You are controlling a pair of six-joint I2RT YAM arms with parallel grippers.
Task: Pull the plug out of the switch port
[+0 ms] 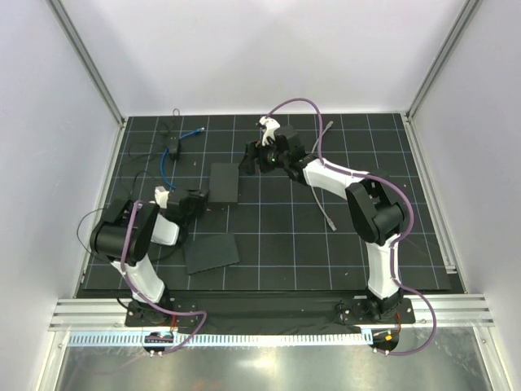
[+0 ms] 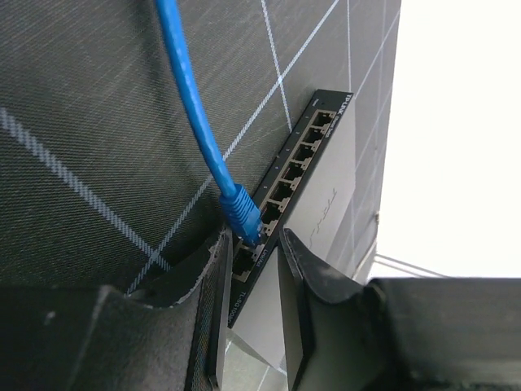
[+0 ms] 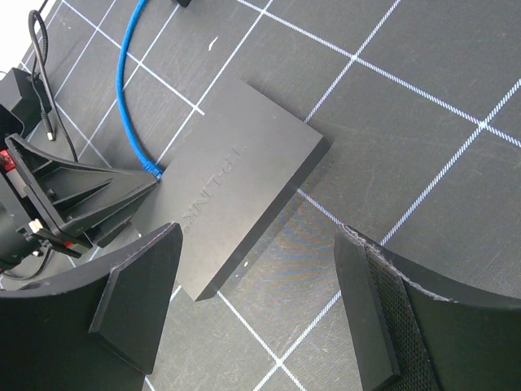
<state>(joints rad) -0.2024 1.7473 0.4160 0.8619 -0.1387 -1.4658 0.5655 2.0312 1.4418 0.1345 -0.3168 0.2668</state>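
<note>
The blue cable point(image 2: 195, 106) ends in a blue-booted plug point(image 2: 242, 213) seated in a switch port point(image 2: 259, 228) near one end of the black switch's point(image 2: 319, 191) port row. My left gripper point(image 2: 252, 273) is open, one finger on each side of that end of the switch. The plug sits just past its fingertips point(image 2: 218, 269) with a gap on both sides. From above, my left gripper point(image 1: 195, 202) sits at the switch's point(image 1: 224, 181) left edge. My right gripper point(image 3: 252, 314) hangs open beside the switch's point(image 3: 244, 171) back right corner, holding nothing. The plug point(image 3: 153, 169) shows there too.
A wider flat black slab point(image 1: 212, 252) lies near the left arm. A grey cable point(image 1: 326, 213) lies loose by the right arm. A small black device point(image 1: 173, 151) with thin black wires sits at the back left. White walls enclose the gridded mat point(image 1: 285, 236).
</note>
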